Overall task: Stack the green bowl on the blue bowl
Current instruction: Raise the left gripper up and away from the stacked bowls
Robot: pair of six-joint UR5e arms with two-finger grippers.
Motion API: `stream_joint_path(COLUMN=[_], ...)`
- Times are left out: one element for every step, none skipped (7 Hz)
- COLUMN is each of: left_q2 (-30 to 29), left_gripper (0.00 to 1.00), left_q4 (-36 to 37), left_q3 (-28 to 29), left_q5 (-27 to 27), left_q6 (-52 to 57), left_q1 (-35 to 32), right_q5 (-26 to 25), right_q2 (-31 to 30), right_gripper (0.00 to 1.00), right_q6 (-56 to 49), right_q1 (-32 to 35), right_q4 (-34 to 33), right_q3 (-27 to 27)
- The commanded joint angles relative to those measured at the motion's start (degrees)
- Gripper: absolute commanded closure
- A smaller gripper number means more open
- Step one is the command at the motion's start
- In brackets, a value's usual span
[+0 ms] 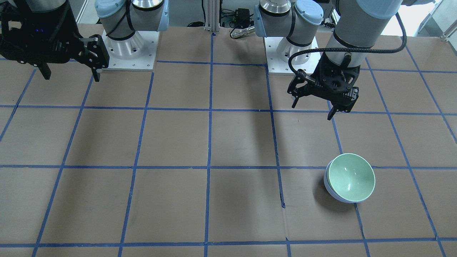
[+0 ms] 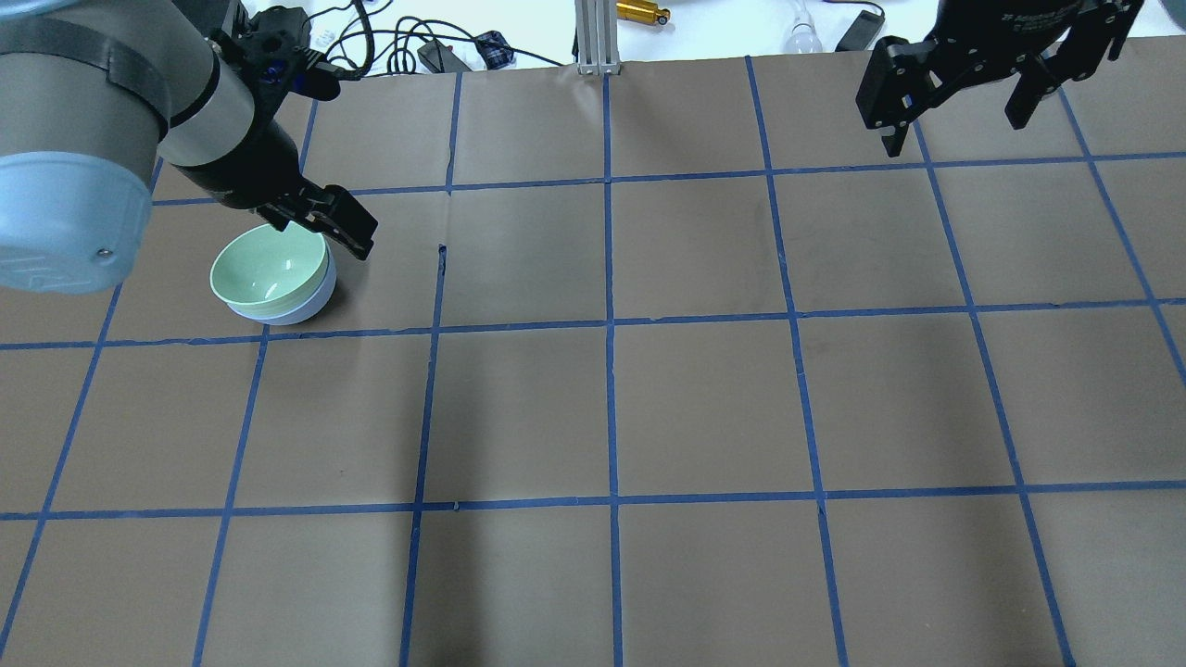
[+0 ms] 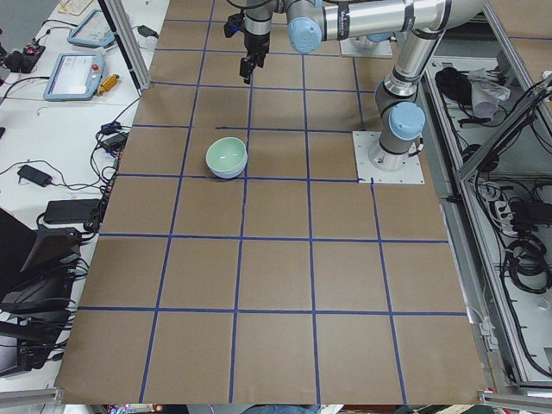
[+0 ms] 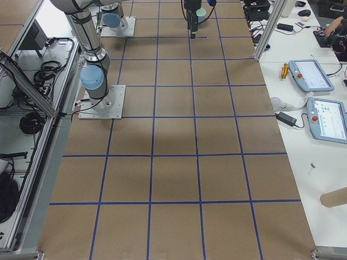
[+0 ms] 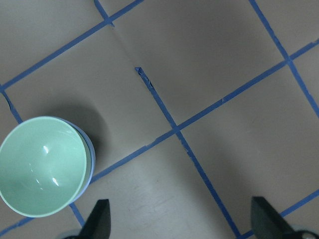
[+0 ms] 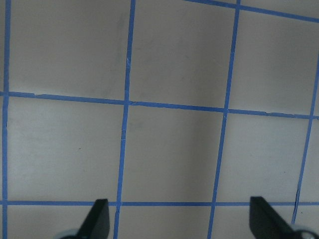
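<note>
The green bowl [image 1: 351, 177] sits nested inside the blue bowl [image 1: 330, 189], whose pale rim and side show beneath it. The pair stands on the brown paper on my left side and also shows in the overhead view, green bowl [image 2: 269, 267] in blue bowl [image 2: 301, 306], and in the left wrist view, green bowl [image 5: 40, 167] in blue bowl [image 5: 89, 154]. My left gripper [image 1: 312, 110] is open and empty, raised above the table, apart from the bowls, on the robot side of them. My right gripper [image 2: 954, 125] is open and empty, high over the far right of the table.
The table [image 2: 704, 408] is covered with brown paper marked with a blue tape grid. A small tear in the paper [image 2: 442, 259] lies right of the bowls. The arm base plates [image 1: 130, 53] and an aluminium post [image 2: 593, 37] with cables stand along the edges.
</note>
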Motion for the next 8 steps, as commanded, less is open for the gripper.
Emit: stream_joint_path(left_q2=[1.1,1.6,1.5,1.9,2.0,1.8,1.8,1.8], left_gripper=[0.00,0.00,0.00,0.00,0.00,0.00,0.00,0.00], left_q4=[-6.9,-9.8,-12.0,-13.9,-14.1,-13.6,-13.7,-13.8], left_q3=[2.0,4.0,5.6,6.1,5.8,6.0,5.9,6.0], left_q5=[0.4,0.6,0.6,0.8,1.4,3.9,3.7,3.6], left_q6=[-15.2,-18.8,-19.2,-20.0,-20.0,-20.0,-20.1,-19.3], left_q1=[-0.8,-2.4,-2.9,-2.9,-2.9,-2.9,-2.9,-2.8], right_q5=[0.0,0.0,0.0,0.0,0.0,0.0,0.0,0.0], right_q2=[0.0,0.0,0.0,0.0,0.0,0.0,0.0,0.0], right_gripper=[0.00,0.00,0.00,0.00,0.00,0.00,0.00,0.00], right_q6=[0.0,0.0,0.0,0.0,0.0,0.0,0.0,0.0], right_q1=[0.0,0.0,0.0,0.0,0.0,0.0,0.0,0.0], right_q4=[0.0,0.0,0.0,0.0,0.0,0.0,0.0,0.0], right_q3=[0.0,0.0,0.0,0.0,0.0,0.0,0.0,0.0])
